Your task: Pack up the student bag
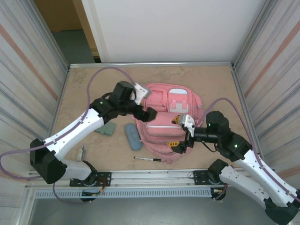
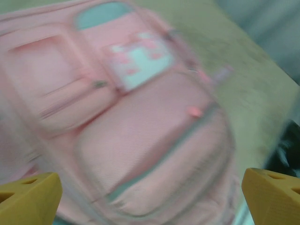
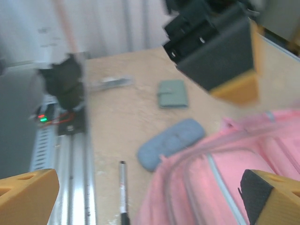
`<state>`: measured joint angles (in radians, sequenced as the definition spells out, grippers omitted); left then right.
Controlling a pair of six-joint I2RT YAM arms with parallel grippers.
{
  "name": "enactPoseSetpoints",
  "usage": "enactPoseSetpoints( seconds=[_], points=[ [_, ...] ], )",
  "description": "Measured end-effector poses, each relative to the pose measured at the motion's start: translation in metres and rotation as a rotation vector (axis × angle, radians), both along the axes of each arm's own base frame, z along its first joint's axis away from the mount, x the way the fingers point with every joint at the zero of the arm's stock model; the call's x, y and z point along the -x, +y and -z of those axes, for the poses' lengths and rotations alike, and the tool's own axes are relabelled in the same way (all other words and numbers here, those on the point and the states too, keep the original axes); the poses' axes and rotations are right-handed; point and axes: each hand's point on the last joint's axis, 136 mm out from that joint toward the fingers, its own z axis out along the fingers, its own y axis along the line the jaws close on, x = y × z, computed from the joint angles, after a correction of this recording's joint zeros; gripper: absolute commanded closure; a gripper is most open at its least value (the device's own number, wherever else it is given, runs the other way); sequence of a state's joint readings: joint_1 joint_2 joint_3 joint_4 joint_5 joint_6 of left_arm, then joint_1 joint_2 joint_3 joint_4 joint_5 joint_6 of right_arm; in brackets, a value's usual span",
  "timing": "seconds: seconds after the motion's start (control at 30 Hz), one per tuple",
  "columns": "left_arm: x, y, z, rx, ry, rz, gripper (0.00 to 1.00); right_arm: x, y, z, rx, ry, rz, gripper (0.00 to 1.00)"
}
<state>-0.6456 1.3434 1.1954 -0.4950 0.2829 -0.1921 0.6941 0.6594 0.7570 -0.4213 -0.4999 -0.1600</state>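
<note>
The left gripper (image 1: 146,112) has its two yellow fingers (image 2: 29,196) spread wide with nothing between them. It hangs over the 10 o'clock corner of the student bag (image 1: 161,129); it does not touch the fabric. The right gripper (image 1: 176,132) also has its two fingers (image 3: 27,196) fully apart and empty, above the bag's 4 o'clock side.

The one student bag lies flat near the middle of the table (image 1: 211,79), a little toward 3 o'clock, pockets up, its length running from 12 to 6 o'clock. One blue case (image 1: 133,137) lies just beside its 8 o'clock edge. One green wallet (image 1: 107,128) sits farther out at 9 o'clock, partly under the left forearm. One black pen (image 1: 147,159) lies at 6 o'clock, near the bag's lower edge. A small silvery thing (image 1: 82,153) by the left arm's base is too small to name.

Bare tabletop shows from 12 to 2 o'clock of the bag and again at 10 o'clock. Ribbed walls (image 1: 28,70) close the table at 9 and 3 o'clock, a white panel (image 1: 164,28) at 12, and a metal rail (image 1: 154,176) at 6.
</note>
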Motion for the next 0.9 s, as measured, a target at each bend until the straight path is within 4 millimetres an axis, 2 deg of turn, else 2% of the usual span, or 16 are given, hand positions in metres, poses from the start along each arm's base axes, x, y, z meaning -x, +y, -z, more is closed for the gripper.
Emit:
enactPoseSetpoints(
  seconds=[0.07,0.13,0.2,0.27,0.33,0.43,0.5,0.57,0.6,0.67,0.73,0.8,0.9],
  points=[
    [-0.024,0.029,0.020,0.015,0.074,-0.144,0.01,-0.021,-0.004,0.010,0.033,0.064,0.115,0.01],
    [-0.044,0.047,0.041,0.005,0.142,-0.246,0.01,-0.051,-0.013,0.024,0.060,0.170,0.311,0.01],
    [-0.055,0.047,0.061,-0.013,0.188,-0.279,0.03,-0.075,-0.031,0.044,0.072,0.312,0.545,0.03],
    [-0.065,0.042,0.080,-0.037,0.239,-0.291,0.07,-0.088,-0.051,0.068,0.064,0.468,0.747,0.04],
    [-0.079,0.036,0.101,-0.060,0.288,-0.305,0.09,-0.092,-0.068,0.092,0.042,0.593,0.905,0.05],
    [-0.097,0.034,0.131,-0.094,0.347,-0.338,0.14,-0.083,-0.081,0.130,0.048,0.747,1.032,0.10],
    [-0.103,0.036,0.151,-0.114,0.390,-0.361,0.19,-0.077,-0.085,0.149,0.074,0.830,1.086,0.16],
    [-0.105,0.035,0.166,-0.124,0.429,-0.373,0.36,-0.075,-0.086,0.164,0.102,0.889,1.120,0.26],
    [-0.105,0.035,0.172,-0.124,0.446,-0.376,0.44,-0.074,-0.086,0.169,0.111,0.908,1.133,0.30],
    [-0.104,0.029,0.175,-0.102,0.464,-0.369,0.58,-0.075,-0.085,0.179,0.122,0.936,1.149,0.45],
    [-0.104,0.023,0.173,-0.078,0.471,-0.356,0.65,-0.077,-0.085,0.185,0.129,0.952,1.154,0.58],
    [-0.101,0.018,0.171,-0.063,0.464,-0.343,0.65,-0.084,-0.086,0.188,0.124,0.949,1.158,0.72],
    [-0.089,0.016,0.170,-0.057,0.445,-0.326,0.63,-0.096,-0.095,0.196,0.124,0.963,1.193,0.75]
  ],
)
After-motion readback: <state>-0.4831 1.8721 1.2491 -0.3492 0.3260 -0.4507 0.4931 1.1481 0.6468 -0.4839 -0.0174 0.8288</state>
